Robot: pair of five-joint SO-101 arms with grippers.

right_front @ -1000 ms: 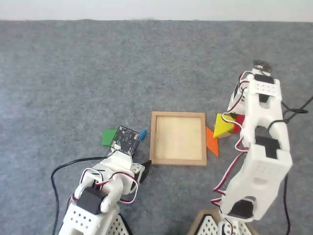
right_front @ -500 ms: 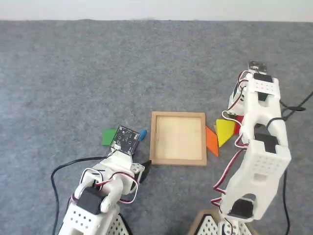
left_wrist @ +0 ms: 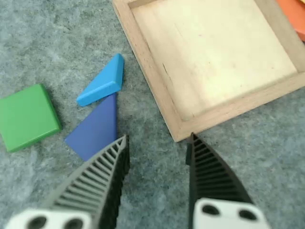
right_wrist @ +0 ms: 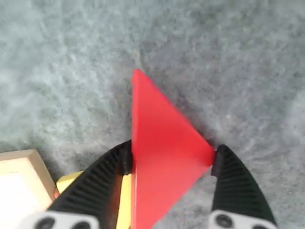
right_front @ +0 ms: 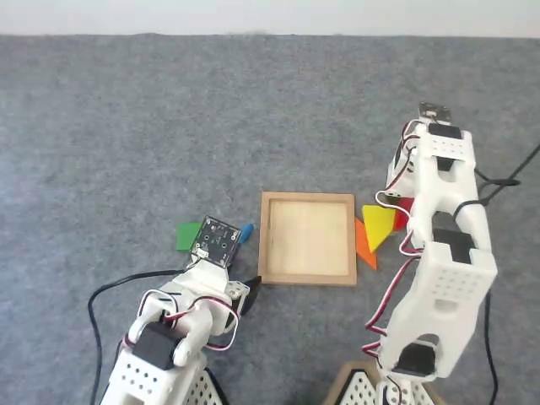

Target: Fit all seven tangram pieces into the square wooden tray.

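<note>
I see a grey, felt-like surface (right_front: 126,126) carrying a square wooden tray (right_front: 265,240) near its middle. On one side of the tray lie a green square tile (right_front: 188,235), a light blue triangle (left_wrist: 102,85) and a dark blue triangle (left_wrist: 95,129), the two triangles touching. On the other side, an orange flat piece (right_front: 365,245) rests against the tray's rim, with a yellow triangle (right_front: 377,224) just beside it.

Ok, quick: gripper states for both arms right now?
Left gripper: open, holding nothing.
Right gripper: closing on the red triangular tangram piece.
</note>
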